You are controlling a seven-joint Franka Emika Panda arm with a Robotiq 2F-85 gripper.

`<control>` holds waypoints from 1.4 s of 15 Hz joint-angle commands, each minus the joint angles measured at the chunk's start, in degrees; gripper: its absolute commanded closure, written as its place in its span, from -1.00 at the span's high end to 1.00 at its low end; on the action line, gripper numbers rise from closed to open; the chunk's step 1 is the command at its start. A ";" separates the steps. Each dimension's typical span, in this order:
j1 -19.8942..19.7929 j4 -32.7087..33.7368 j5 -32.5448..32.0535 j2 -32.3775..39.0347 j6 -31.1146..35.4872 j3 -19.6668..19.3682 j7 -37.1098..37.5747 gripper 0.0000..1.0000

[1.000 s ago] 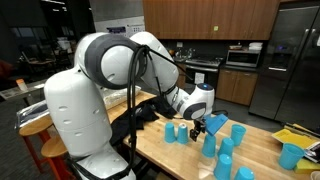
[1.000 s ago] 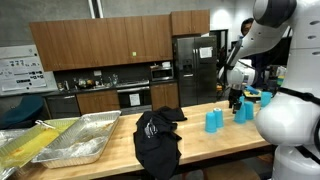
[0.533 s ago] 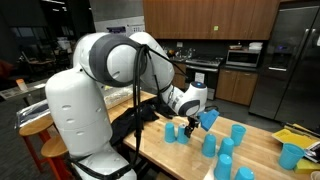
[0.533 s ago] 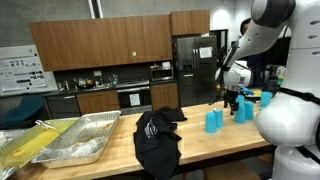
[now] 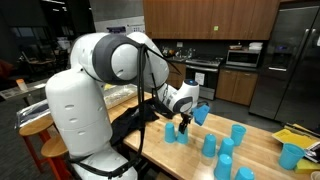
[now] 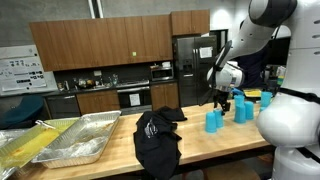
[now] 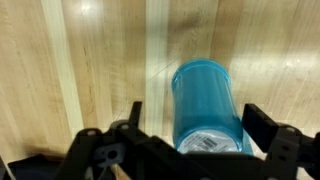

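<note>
The wooden table [image 7: 90,60] carries everything. Above the table the gripper [image 7: 195,112] hangs with jaws spread wide, holding nothing. A blue cup [image 7: 205,95] sits on the table between them, closer to one finger.

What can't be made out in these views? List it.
- Wrist view: near end of the blue cup, hidden behind the claw.
- Exterior view: one end of the table, blocked by the robot's white body.
- Exterior view: the bottom-edge cup, cut off.
</note>
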 commanded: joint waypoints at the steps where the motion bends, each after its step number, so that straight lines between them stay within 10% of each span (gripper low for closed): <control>1: 0.44 0.25 1.64 -0.44 -0.75 0.57 -2.29 1.00; 7: 0.80 0.14 1.31 -0.27 -0.78 1.08 -2.80 1.00; 14: 0.80 0.31 1.38 0.03 -0.52 1.25 -3.63 -0.18; 21: -1.60 1.77 -1.09 1.90 1.98 -0.78 1.35 -0.18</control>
